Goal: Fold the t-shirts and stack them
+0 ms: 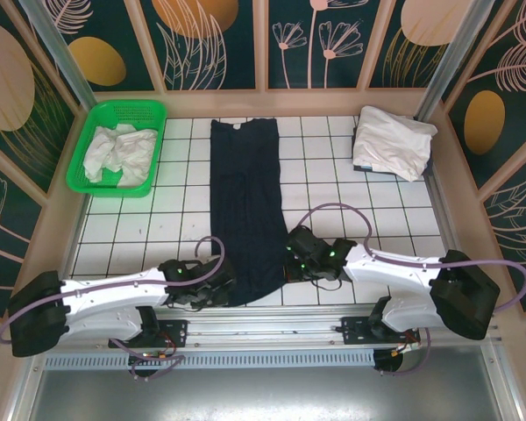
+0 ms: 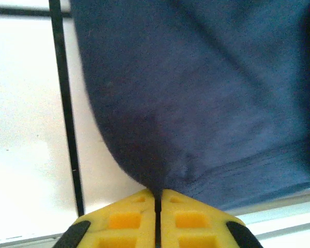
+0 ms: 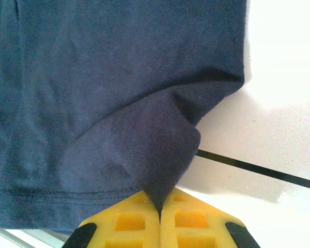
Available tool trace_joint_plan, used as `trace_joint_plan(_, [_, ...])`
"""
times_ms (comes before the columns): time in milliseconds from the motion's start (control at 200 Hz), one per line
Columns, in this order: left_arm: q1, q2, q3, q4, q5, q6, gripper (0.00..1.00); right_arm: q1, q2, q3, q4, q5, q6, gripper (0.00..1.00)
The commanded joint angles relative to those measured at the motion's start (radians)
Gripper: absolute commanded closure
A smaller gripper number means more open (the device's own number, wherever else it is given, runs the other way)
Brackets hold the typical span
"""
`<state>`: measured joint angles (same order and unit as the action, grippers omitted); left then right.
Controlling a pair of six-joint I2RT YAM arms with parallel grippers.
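One t-shirt (image 1: 245,202) is laid lengthwise mid-bench (image 1: 333,167), its near corners pinched by the left pincer (image 1: 225,284) and right pincer (image 1: 290,262). A basket (image 1: 127,109) holding crumpled t-shirts (image 1: 118,153) is set far left. A folded pile (image 1: 393,142) is set far right.

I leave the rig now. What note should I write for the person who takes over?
Left gripper: shut on the near left corner of the dark navy cloth t-shirt.
Right gripper: shut on its near right corner.
It lies mid-table as a long strip, sides folded in.
Folded white shirts sit far right.
Left: fold the strip, stack it; then the crumpled white shirts in the green plastic basket.
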<state>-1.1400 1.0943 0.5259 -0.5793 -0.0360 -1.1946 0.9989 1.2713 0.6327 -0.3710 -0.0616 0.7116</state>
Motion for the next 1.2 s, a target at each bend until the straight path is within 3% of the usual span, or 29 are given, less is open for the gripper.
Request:
trace_joint_plan(0, [0.002,-0.102,0.093,-0.065,-0.148,0.004,1.0,-0.011,-0.036,0.069,-0.029,0.016,-0.024,1.0])
trace_joint_plan(145, [0.064,-0.14,0.15,-0.054,-0.239,0.052,1.0,-0.052,-0.039,0.172,-0.075,0.044,-0.04,1.0])
trace_joint_plan(375, [0.246,-0.013,0.286,0.017,-0.357,0.217,1.0,-0.219,0.046,0.321,-0.017,0.034,-0.163,1.0])
trace_joint_plan(595, [0.435,0.191,0.401,0.12,-0.344,0.354,1.0,-0.349,0.302,0.484,0.067,-0.031,-0.289,1.0])
trace_joint_plan(821, [0.602,0.413,0.512,0.223,-0.228,0.482,1.0,-0.422,0.574,0.695,0.058,-0.102,-0.364,1.0])
trace_joint_plan(1191, [0.73,0.678,0.708,0.254,-0.09,0.613,1.0,-0.524,0.8,0.935,-0.02,-0.197,-0.406,1.0])
